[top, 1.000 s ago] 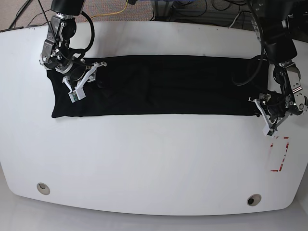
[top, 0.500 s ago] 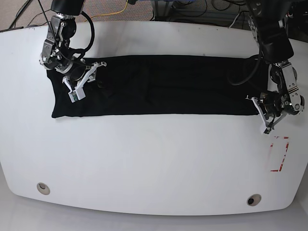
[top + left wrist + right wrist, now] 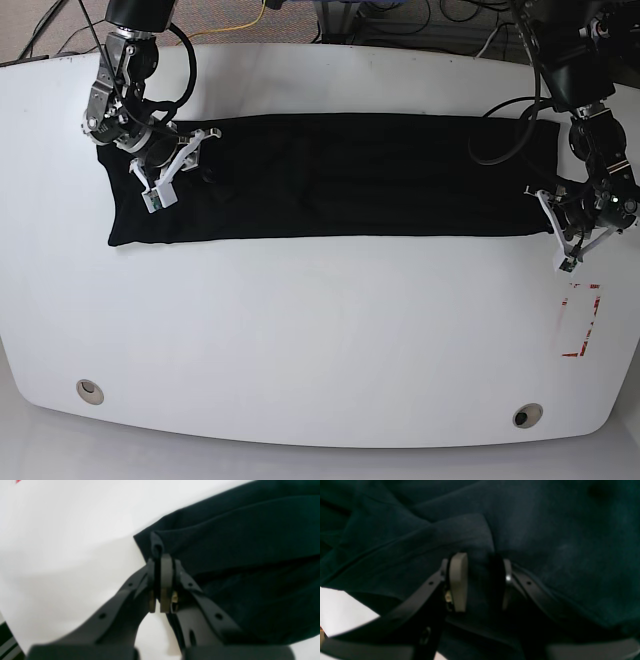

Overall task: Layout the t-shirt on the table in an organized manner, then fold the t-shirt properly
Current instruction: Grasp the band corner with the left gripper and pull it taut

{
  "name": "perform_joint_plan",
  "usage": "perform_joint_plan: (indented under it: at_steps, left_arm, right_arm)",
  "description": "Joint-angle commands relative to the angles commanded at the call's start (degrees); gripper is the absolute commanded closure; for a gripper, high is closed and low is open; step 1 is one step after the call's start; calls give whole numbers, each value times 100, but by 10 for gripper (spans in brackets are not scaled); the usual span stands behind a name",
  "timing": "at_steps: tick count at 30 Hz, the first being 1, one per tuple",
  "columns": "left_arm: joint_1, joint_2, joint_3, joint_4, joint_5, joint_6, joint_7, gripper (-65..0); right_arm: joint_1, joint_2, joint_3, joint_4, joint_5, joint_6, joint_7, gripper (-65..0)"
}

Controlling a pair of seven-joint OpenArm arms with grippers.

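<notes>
The black t-shirt (image 3: 350, 180) lies as a long flat band across the far half of the white table (image 3: 320, 330). At its right near corner my left gripper (image 3: 553, 232) is shut on the fabric. The left wrist view shows that gripper (image 3: 158, 565) with its pads pressed together on a small loop of the t-shirt (image 3: 250, 555), over the table (image 3: 62, 530). My right gripper (image 3: 180, 170) rests on the band's left end. In the right wrist view the right gripper (image 3: 477, 577) is open on the t-shirt (image 3: 545, 530), which fills almost the whole frame.
A red tape mark (image 3: 582, 320) sits near the table's right edge, just below the left gripper. Two round grommet holes (image 3: 90, 390) (image 3: 527, 414) lie near the front edge. Cables (image 3: 400, 25) hang behind the far edge.
The left gripper has moved to the right and slightly away with the t-shirt's corner, drawing the band's right end longer. The right gripper has stayed in place.
</notes>
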Motion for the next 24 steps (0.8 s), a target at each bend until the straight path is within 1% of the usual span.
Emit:
perform_joint_plan:
  at_steps: [8, 9, 11, 20, 21, 24]
  left_arm:
    - [440, -9, 0, 413, -9, 0, 0, 0]
    - [519, -79, 0, 484, -18, 0, 0, 0]
    - [615, -123, 0, 571, -26, 0, 0, 0]
    - [958, -185, 0, 607, -26, 0, 0, 0]
    - [1029, -255, 0, 607, -26, 0, 0, 0]
    - [1099, -281, 0, 598, -35, 0, 0, 0]
  right_arm:
    - [0, 0, 0, 0, 0, 0, 0, -187]
    - [0, 0, 0, 0, 0, 0, 0, -187]
    - [0, 0, 0, 0, 0, 0, 0, -187]
    - [0, 0, 0, 0, 0, 0, 0, -187]
    - [0, 0, 0, 0, 0, 0, 0, -187]
    - [0, 0, 0, 0, 0, 0, 0, -187]
